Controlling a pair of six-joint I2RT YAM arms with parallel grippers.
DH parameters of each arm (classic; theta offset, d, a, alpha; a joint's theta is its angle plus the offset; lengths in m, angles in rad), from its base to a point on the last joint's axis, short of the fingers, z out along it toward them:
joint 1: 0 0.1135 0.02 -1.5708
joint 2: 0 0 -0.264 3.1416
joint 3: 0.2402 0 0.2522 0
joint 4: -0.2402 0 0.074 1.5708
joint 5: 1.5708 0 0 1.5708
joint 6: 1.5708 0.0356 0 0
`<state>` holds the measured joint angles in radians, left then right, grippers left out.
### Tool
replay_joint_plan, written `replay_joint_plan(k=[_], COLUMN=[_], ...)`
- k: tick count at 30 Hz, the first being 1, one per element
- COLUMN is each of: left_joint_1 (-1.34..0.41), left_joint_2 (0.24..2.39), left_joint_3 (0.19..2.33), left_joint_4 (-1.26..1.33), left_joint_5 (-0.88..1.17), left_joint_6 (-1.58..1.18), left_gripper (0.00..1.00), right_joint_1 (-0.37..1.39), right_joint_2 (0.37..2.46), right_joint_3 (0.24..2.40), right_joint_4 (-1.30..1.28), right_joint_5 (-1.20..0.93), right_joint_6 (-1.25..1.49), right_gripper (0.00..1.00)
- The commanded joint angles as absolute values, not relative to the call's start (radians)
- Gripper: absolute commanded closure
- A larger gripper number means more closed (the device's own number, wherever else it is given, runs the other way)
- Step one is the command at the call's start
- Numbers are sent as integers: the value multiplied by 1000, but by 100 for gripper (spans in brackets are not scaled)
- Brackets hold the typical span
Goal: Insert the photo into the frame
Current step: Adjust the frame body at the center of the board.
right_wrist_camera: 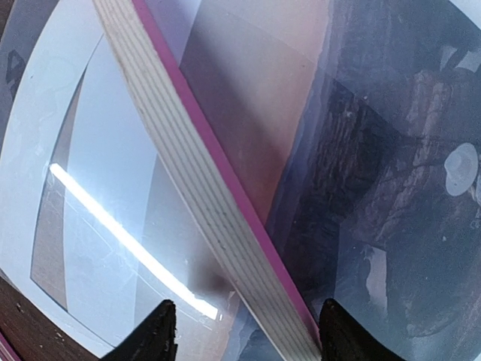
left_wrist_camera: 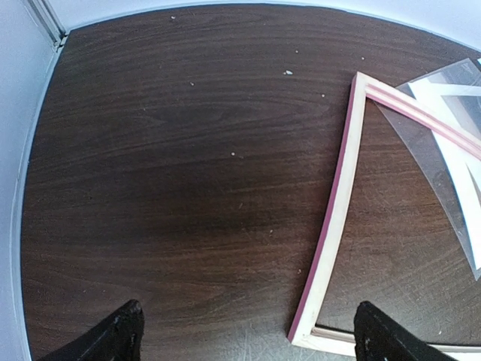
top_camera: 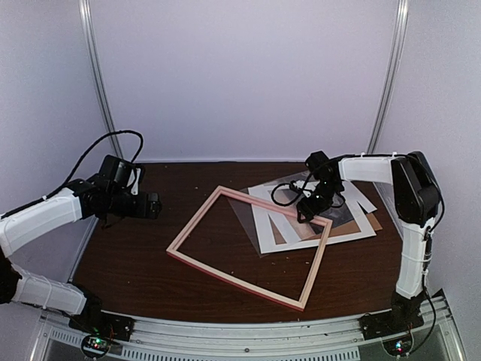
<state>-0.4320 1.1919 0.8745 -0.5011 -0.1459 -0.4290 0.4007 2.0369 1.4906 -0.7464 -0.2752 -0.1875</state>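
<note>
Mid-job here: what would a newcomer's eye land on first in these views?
The big pink-edged frame at the centre of the table, its far right bar overlapping a pile of sheets. The right gripper sits over that bar, a finger on either side, with the dark photo just beside it. The left gripper hangs open over bare wood at the left.

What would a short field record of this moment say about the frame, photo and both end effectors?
frame: flat on table, right side lying over the sheets
photo: outside frame, among those sheets
left end effector: open, empty, above table
right end effector: open, straddling frame bar
</note>
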Motion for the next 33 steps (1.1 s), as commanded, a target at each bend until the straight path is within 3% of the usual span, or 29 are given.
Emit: replay_joint_plan(k=[1,8,20,25,33], left_joint_1=[-437,-437,-478,-482,-482], left_joint_2=[1204,1208,1137,1147,1292], left_joint_3=[864,858,691,636,757], left_joint_4=[-499,-605,-658,-574,-514], left_joint_5=[-119,-112,62,101,98], left_joint_6=[-455,-569,-882,-935,-858], left_gripper=[2,3,3,3,6], right_joint_1=[403,422,467,504,616], right_joint_2=[2043,1984,1872,1843,1832], right_joint_3=[1490,1401,1224,1175,1146], right_joint_4=[-751,-682,-514,-441,-365], right_joint_5=[-308,-335,-306,-284,-266], right_joint_6=[-185,-105,209,327,456], right_gripper=[41,59,79,80,79])
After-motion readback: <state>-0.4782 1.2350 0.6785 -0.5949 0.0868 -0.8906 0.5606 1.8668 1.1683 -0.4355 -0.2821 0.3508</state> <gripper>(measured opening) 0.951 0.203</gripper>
